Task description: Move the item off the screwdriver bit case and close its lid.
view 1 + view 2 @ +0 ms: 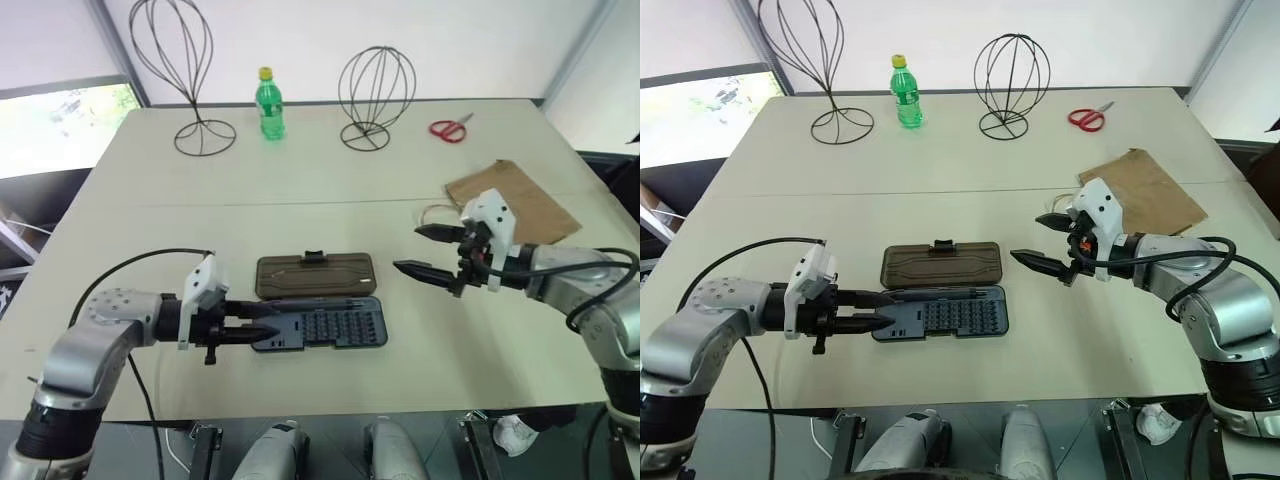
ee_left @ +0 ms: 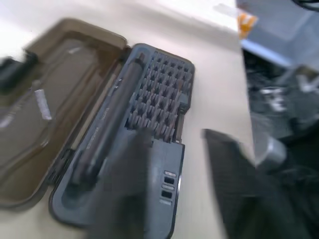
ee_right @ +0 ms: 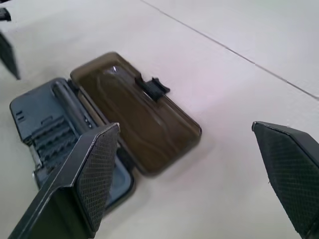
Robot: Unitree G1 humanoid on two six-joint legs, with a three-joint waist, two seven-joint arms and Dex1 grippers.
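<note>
Nearest, the left gripper [image 1: 878,309], fingers parted and empty, is at the left end of the open screwdriver bit case [image 1: 955,316], whose brown lid [image 1: 940,266] lies flat behind, with the right gripper [image 1: 1025,236] spread wide just beyond its right end.

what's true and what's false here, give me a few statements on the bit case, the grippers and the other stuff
1. The bit case has its lid open. True.
2. The right gripper is shut on the lid. False: it is open, off to the case's right.
3. The green bottle stands upright. True.
4. The red scissors lie beside the case. False: they lie far off, near the table's far edge.
</note>
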